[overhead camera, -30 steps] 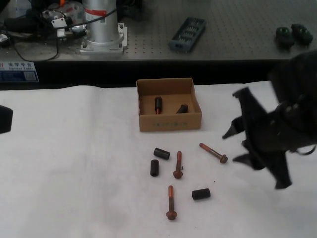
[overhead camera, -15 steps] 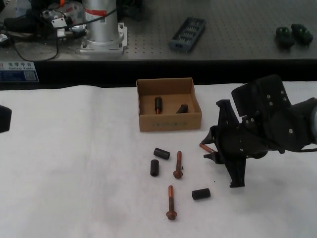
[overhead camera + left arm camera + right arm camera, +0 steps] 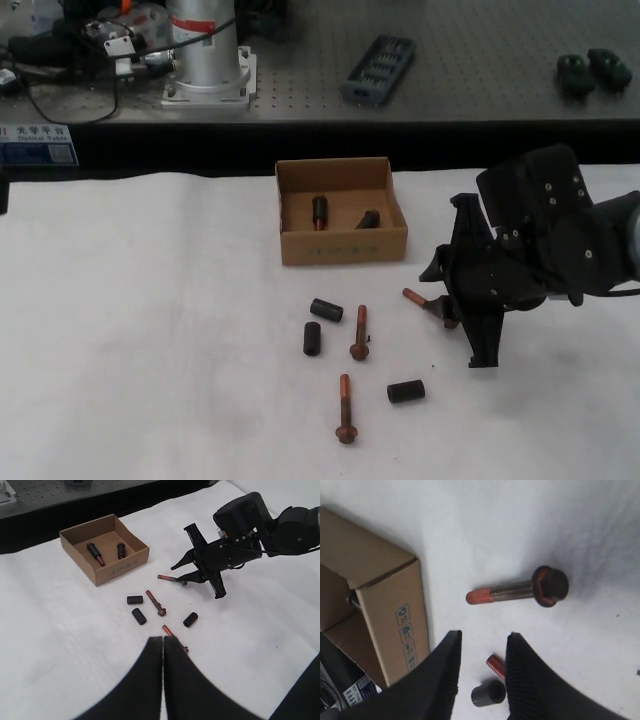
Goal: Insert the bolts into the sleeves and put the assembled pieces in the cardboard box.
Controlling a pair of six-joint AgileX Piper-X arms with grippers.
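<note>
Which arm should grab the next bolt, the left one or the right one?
Right. The right gripper is open right by a loose bolt near the cardboard box; the left gripper is shut, farther back.

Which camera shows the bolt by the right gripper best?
The right wrist view: the bolt lies whole, head to orange tip, near the right gripper. The high view shows its tip end, with the head half hidden by the gripper. The left wrist view shows it small and far off.
</note>
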